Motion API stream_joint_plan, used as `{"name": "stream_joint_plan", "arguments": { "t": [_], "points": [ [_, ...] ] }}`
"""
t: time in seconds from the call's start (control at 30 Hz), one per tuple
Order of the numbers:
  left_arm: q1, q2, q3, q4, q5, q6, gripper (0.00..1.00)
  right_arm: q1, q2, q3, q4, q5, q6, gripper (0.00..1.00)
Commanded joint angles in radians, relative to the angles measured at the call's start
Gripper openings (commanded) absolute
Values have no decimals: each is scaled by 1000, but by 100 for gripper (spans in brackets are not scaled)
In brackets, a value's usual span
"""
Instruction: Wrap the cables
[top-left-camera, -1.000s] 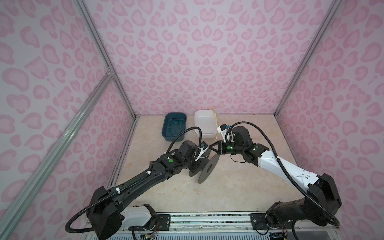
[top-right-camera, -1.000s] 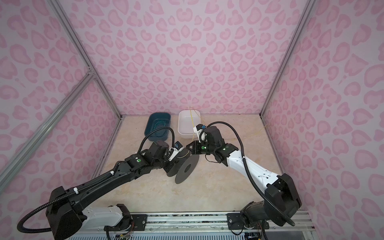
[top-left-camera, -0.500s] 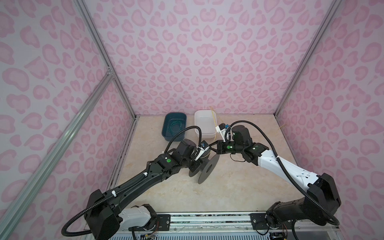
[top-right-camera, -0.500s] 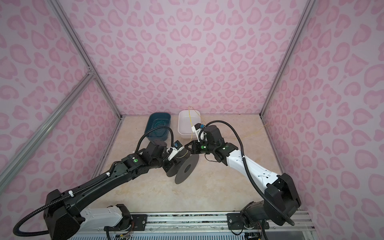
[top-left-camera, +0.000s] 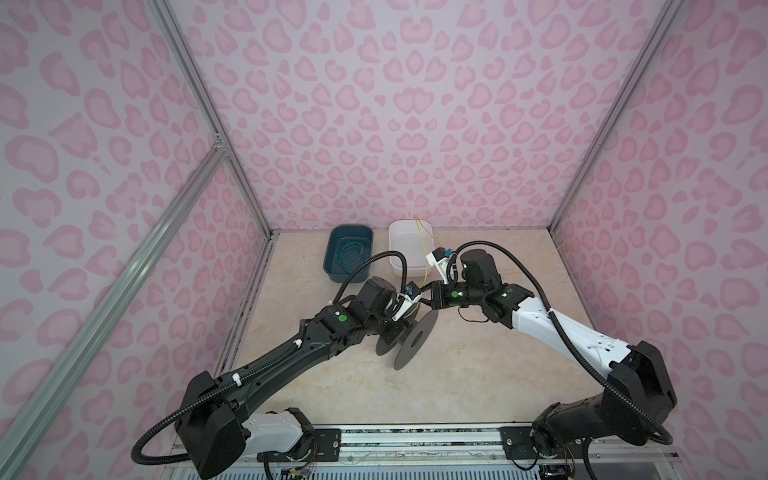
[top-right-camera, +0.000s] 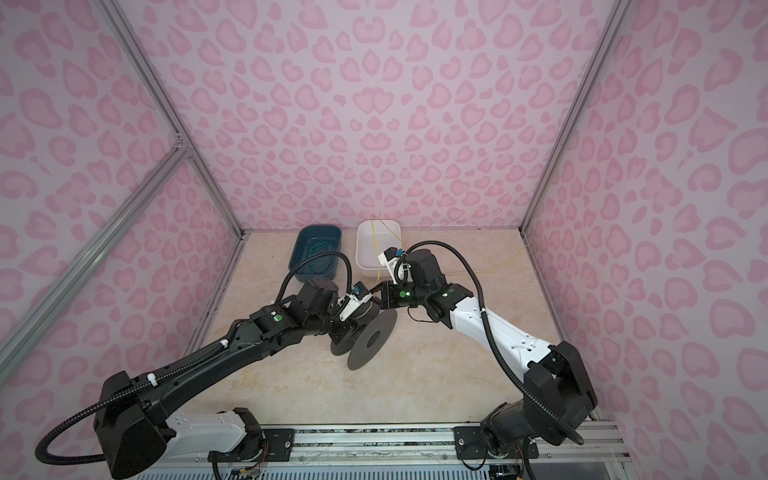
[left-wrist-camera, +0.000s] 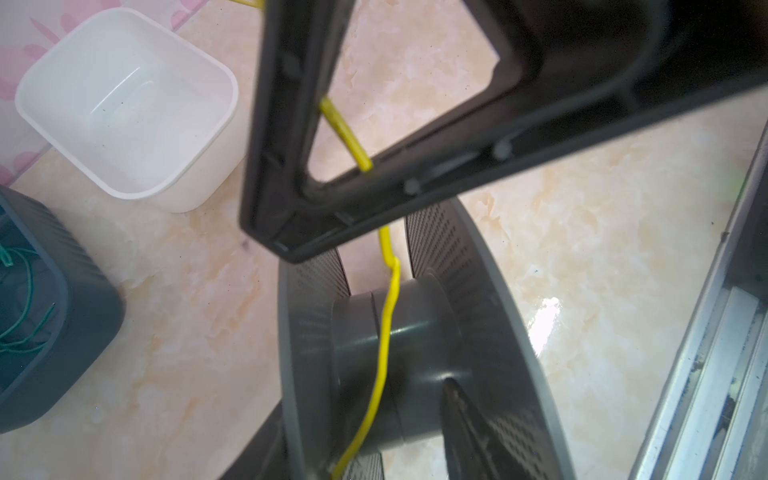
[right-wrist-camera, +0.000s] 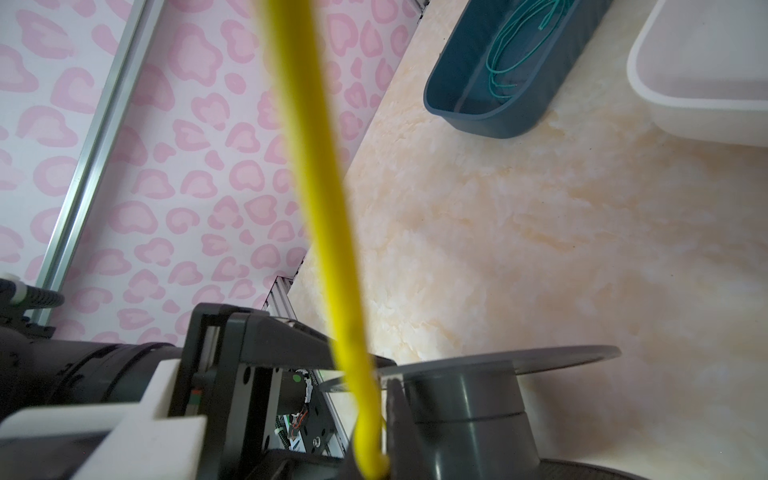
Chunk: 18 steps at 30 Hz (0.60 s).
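While my right jaws clench the yellow wire (left-wrist-camera: 384, 332) at the spool (left-wrist-camera: 424, 332), winding looks barely begun; left jaws are part open; next, a taut turn.

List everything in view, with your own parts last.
yellow wire: one, yellow, runs from over the white bin down across the spool's hub
spool: one, grey, on edge mid-table
blue bin: one, dark blue, back of the table, beside the white bin
green wire: one loose coil, green, inside the blue bin
white bin: one, white, back of the table
table: one, beige marble
walls: three, pink patterned, around the table
arms: two, left black, right white and black, meeting at the spool
left claw: one, black, at the spool, part open
right claw: one, black, shut on the yellow wire
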<state>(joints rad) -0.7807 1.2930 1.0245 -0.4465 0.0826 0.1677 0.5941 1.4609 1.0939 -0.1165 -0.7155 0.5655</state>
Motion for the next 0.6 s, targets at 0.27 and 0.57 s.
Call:
{"name": "stream_joint_plan", "arguments": {
  "t": [0.27, 0.57],
  "points": [
    [1, 17, 14, 23, 20, 9, 39, 9, 37, -1, 90, -60, 33, 0],
    [0, 26, 5, 23, 11, 10, 21, 10, 53, -23, 142, -56, 73, 0]
  ]
}}
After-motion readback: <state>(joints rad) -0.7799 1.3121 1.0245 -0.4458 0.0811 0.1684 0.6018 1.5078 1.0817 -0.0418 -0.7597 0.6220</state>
